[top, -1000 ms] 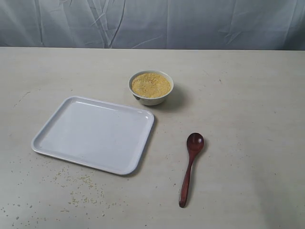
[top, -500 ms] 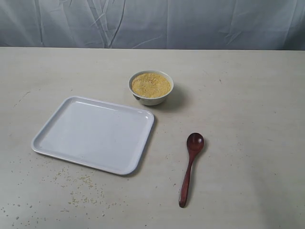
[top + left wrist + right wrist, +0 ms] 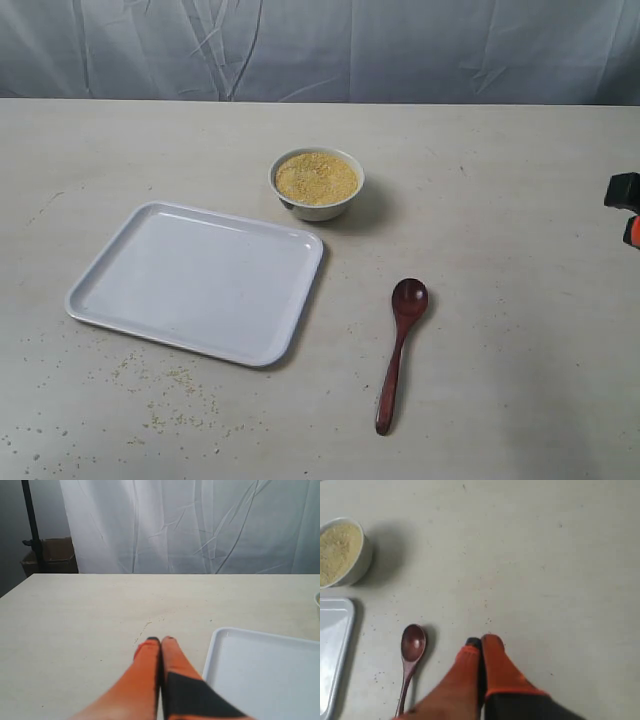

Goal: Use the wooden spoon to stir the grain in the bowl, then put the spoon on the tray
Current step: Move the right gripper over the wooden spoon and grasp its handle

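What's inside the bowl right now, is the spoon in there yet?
Only the grain, filling the bowl almost to its rim. The wooden spoon lies on the table, apart from the bowl. Anything under the grain's surface is covered.

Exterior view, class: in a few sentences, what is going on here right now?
Nothing is being handled yet. The wooden spoon lies on the table, right of the tray, with the bowl of grain farther back. The right gripper, shut, hovers off to the spoon's side; the left gripper, shut, is beside the tray.
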Robot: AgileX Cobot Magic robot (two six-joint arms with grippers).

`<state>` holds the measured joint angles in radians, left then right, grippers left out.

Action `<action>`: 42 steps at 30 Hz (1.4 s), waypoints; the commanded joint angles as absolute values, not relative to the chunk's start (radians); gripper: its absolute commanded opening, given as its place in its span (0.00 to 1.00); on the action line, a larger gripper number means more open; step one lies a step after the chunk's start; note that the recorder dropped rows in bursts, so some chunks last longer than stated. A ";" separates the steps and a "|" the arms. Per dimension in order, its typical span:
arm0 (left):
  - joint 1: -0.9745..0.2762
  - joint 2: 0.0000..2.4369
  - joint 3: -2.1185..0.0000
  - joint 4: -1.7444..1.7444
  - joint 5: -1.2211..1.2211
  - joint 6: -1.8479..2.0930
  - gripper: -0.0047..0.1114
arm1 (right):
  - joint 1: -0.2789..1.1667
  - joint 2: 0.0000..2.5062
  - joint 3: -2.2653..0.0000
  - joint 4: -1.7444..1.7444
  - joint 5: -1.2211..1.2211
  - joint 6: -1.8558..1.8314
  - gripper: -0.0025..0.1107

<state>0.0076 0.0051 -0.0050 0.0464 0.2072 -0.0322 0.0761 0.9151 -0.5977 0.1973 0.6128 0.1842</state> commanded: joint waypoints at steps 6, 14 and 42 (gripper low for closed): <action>0.008 0.000 0.000 0.046 0.203 -0.033 0.04 | 0.446 1.181 -0.765 -0.089 0.738 0.596 0.02; 0.008 0.000 0.000 0.046 0.203 -0.033 0.04 | 0.762 1.446 -0.843 -0.335 0.721 1.028 0.02; 0.008 0.000 0.000 0.046 0.203 -0.033 0.04 | 0.930 1.795 -0.854 -0.515 0.588 1.543 0.39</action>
